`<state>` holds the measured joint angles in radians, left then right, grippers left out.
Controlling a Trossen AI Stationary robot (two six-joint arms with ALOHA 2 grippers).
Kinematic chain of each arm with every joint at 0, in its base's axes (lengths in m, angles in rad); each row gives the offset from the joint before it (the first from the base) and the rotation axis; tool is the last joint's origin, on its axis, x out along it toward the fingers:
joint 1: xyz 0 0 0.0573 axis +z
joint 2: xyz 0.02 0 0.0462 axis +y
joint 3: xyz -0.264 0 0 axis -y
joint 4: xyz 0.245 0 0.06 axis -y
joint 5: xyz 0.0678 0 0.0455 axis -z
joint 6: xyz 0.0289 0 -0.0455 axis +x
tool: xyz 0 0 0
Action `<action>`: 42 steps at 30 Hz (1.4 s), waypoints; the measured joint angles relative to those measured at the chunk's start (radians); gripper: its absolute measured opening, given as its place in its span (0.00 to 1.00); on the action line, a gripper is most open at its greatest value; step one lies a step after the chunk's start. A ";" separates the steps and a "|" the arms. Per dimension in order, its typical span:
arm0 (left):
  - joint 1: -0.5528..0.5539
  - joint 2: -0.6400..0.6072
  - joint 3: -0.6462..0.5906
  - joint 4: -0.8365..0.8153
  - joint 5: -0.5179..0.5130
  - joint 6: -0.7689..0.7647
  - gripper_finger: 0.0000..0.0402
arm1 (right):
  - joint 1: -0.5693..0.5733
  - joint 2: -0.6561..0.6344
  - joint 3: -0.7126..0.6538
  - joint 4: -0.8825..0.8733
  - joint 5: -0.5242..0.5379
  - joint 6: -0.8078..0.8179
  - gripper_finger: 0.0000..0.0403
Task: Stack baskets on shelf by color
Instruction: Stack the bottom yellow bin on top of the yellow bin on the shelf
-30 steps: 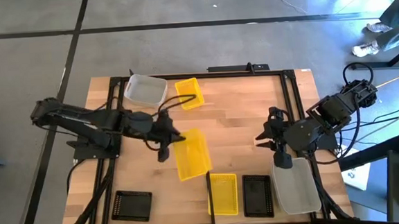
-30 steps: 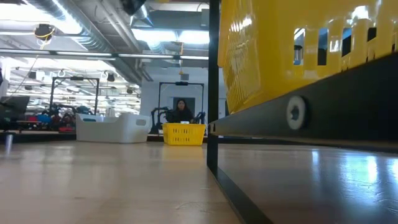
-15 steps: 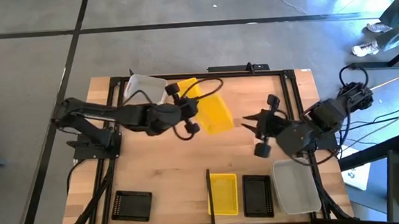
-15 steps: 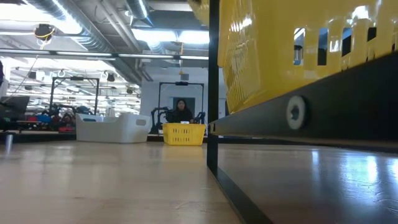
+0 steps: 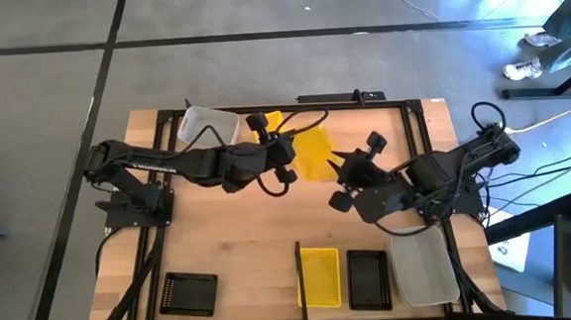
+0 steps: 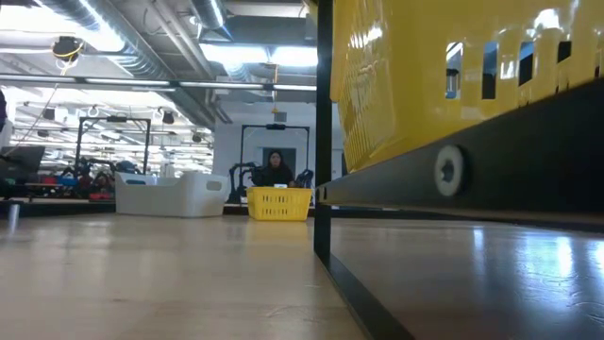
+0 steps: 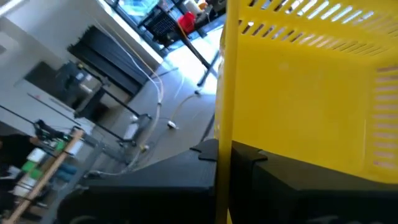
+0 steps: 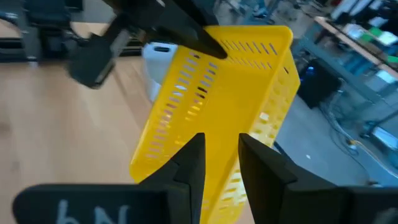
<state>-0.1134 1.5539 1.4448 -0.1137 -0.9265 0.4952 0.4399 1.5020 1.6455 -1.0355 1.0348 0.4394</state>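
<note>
My left gripper (image 5: 288,160) is shut on a yellow basket (image 5: 312,152) and holds it in the air above the table's middle, tipped on its side. My right gripper (image 5: 334,170) is open just right of that basket. In the right wrist view its fingers stand on either side of the basket's near wall (image 8: 219,124). A second yellow basket (image 5: 267,122) and a translucent basket (image 5: 207,130) sit at the far edge. On the shelf (image 5: 373,299) stand a yellow (image 5: 320,276), a black (image 5: 369,278) and a translucent basket (image 5: 421,267). My left gripper holds the yellow basket by a wall's rim (image 7: 222,99), one finger (image 7: 273,186) inside and one outside. It comes from the table's left. The basket is lifted clear and tilted, its opening turned sideways. My right gripper: I cannot tell whether its fingers (image 8: 189,163) touch the basket's wall.
A black basket (image 5: 189,293) lies at the near left corner. The shelf's dark upright divider (image 6: 324,132) stands beside the shelved yellow basket (image 6: 453,76). A black frame rims the table. A person (image 6: 276,168) sits far behind the table.
My left gripper has lifted the yellow basket from the table's middle, carried it toward the far and right side and tipped it onto its side. My right gripper has moved left from above the shelved translucent basket to the held yellow basket.
</note>
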 joint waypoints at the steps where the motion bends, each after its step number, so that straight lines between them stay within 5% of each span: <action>1: -0.003 0.000 0.000 0.011 -0.004 0.016 0.00 | -0.008 0.006 0.000 0.000 0.010 0.000 0.23; 23: -0.015 0.000 0.000 0.000 -0.032 0.033 0.00 | -0.028 0.032 0.000 0.030 0.127 0.003 0.23; 38: -0.046 0.000 -0.002 -0.001 -0.033 0.032 0.00 | -0.123 0.031 0.000 -0.031 -0.037 0.081 0.23; 42: -0.046 0.000 -0.002 -0.001 -0.032 0.036 0.00 | -0.125 0.031 0.000 -0.031 -0.038 0.081 0.14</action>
<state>-0.1589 1.5539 1.4425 -0.1143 -0.9587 0.5311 0.3145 1.5333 1.6455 -1.0663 0.9969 0.5205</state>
